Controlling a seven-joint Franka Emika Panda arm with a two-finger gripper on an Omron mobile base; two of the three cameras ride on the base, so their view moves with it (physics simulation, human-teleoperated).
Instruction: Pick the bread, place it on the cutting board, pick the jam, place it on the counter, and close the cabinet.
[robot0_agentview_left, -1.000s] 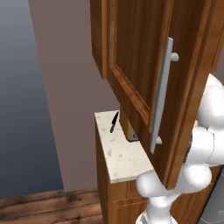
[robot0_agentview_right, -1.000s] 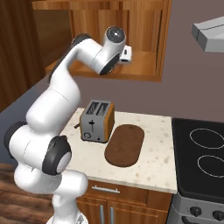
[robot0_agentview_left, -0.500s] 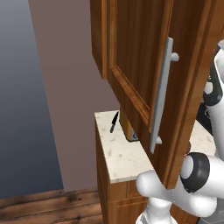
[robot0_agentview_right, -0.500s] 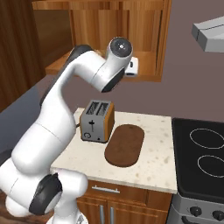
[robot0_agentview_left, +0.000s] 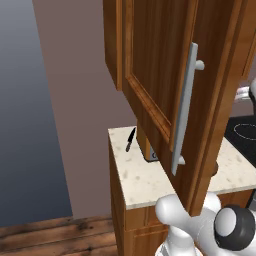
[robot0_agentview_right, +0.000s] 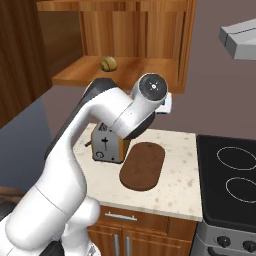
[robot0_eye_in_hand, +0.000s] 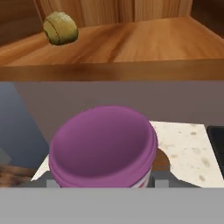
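step: carrying jam (robot0_eye_in_hand: 103, 146), pinched between closed fingers, out below the cabinet (robot0_agentview_right: 120, 70) shelf | bread (robot0_agentview_right: 108, 64) on shelf, far-left | next: lower jam onto worktop (robot0_agentview_right: 182, 175), clear of cutting board (robot0_agentview_right: 143, 165)

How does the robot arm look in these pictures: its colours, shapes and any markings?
The arm has glossy white, rounded, tube-like links. Its joints are dark grey to black; one round dark grey joint cap near the wrist has a white surround and a small white centre. No cables or lettering are visible. The fingers are hidden, so their look cannot be told.
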